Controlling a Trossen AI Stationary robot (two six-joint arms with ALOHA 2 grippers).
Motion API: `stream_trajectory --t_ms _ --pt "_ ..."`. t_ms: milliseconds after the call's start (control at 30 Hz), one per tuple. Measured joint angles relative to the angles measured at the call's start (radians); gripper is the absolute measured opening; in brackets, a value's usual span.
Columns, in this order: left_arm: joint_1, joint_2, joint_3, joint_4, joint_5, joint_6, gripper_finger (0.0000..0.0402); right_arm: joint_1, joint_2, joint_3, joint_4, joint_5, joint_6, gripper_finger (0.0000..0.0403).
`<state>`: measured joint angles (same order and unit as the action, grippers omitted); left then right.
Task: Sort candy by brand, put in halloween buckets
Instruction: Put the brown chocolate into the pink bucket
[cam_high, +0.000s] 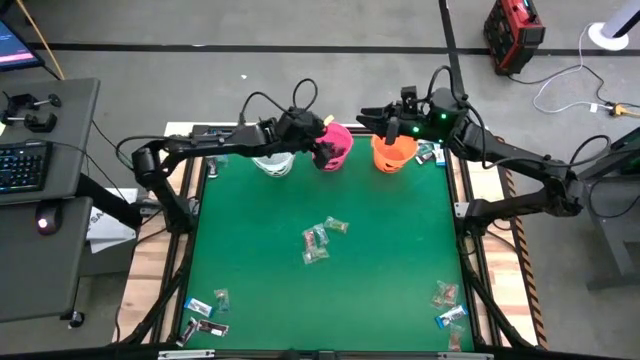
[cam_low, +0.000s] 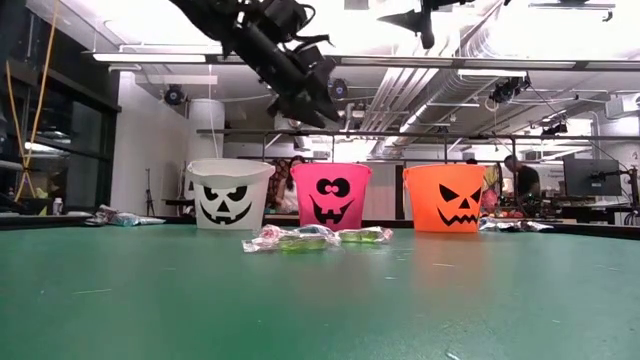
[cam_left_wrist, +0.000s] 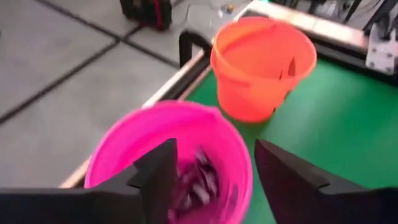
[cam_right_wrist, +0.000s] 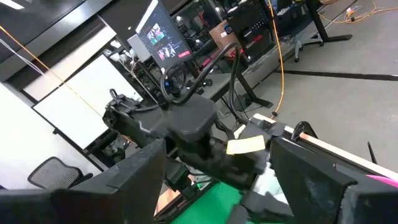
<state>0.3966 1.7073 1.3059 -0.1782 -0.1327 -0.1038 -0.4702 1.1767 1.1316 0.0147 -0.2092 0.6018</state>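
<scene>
Three pails stand in a row at the table's far edge: white bucket (cam_high: 273, 163), pink bucket (cam_high: 340, 140) and orange bucket (cam_high: 393, 152). My left gripper (cam_high: 324, 152) hangs open over the pink bucket (cam_left_wrist: 168, 134). In the left wrist view, blurred dark candy (cam_left_wrist: 199, 183) shows inside that bucket, between the fingers. My right gripper (cam_high: 368, 118) is open and empty, high above the orange bucket's far-left side. A heap of clear and greenish candy (cam_high: 320, 240) (cam_low: 315, 238) lies mid-table. The low view shows it in front of the buckets.
More candy (cam_high: 430, 152) lies near the left near corner (cam_high: 205, 315), near the right near corner (cam_high: 448, 305) and just right of the orange bucket. Bare green table (cam_high: 250, 240) lies between the heaps. A desk with a keyboard stands to the left of the table.
</scene>
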Motion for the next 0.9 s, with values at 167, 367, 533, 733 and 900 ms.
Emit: stream_trajectory --t_ms 167,367,533,733,900 --pt "-0.037 -0.102 0.01 -0.324 0.246 -0.067 0.0239 0.0 0.0 0.0 -0.016 0.0 0.0 0.0282" --pt "-0.278 -0.277 -0.073 -0.634 0.342 -0.199 0.024 0.0 0.0 0.0 -0.091 0.001 -0.041 0.0282" --pt "-0.587 -0.404 -0.223 -0.66 0.309 -0.608 0.024 0.0 0.002 0.0 -0.135 0.002 -0.053 0.0282" --pt "-0.989 -0.403 -0.339 -0.624 0.306 -0.964 0.0241 0.0 0.002 0.0 -0.14 0.002 -0.082 0.0282" --pt "-1.264 -0.297 -0.338 -0.537 0.276 -0.986 0.0239 0.0 0.002 0.0 -0.154 0.002 -0.101 0.0282"
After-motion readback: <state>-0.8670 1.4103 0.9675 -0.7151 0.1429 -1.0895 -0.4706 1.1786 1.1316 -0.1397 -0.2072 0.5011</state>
